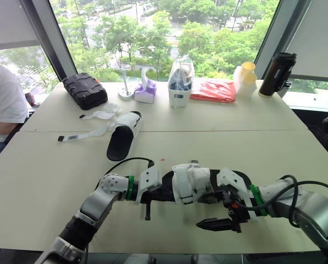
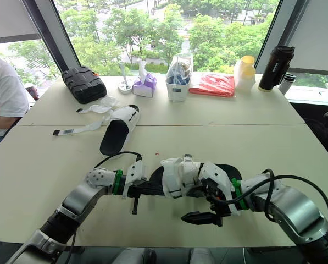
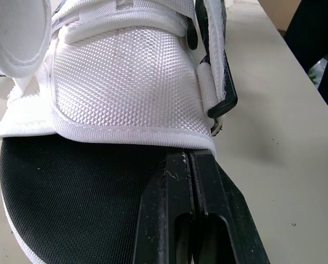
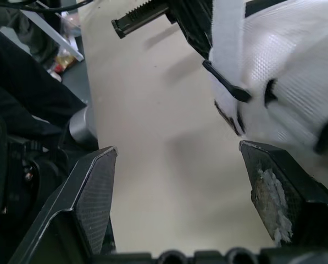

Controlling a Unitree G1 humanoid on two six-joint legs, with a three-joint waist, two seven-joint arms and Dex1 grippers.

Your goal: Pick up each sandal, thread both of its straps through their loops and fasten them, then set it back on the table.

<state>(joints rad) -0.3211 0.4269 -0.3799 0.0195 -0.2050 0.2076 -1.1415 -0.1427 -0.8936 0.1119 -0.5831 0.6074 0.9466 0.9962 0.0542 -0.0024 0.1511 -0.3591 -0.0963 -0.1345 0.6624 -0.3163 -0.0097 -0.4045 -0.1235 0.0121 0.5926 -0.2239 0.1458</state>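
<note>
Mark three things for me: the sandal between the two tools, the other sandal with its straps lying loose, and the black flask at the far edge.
near sandal [image 1: 191,184]: left eye view, on its white woven upper.
far sandal [image 1: 120,144]: left eye view, on its black footbed.
black flask [image 1: 276,74]: left eye view, mid-body.

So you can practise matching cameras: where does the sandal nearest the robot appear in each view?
Left eye view: sandal low centre.
Right eye view: sandal low centre.
Left wrist view: sandal close beyond the left pincer.
Right wrist view: sandal beyond the open right pincer.
Shared landmark: the pale table beneath it.
</note>
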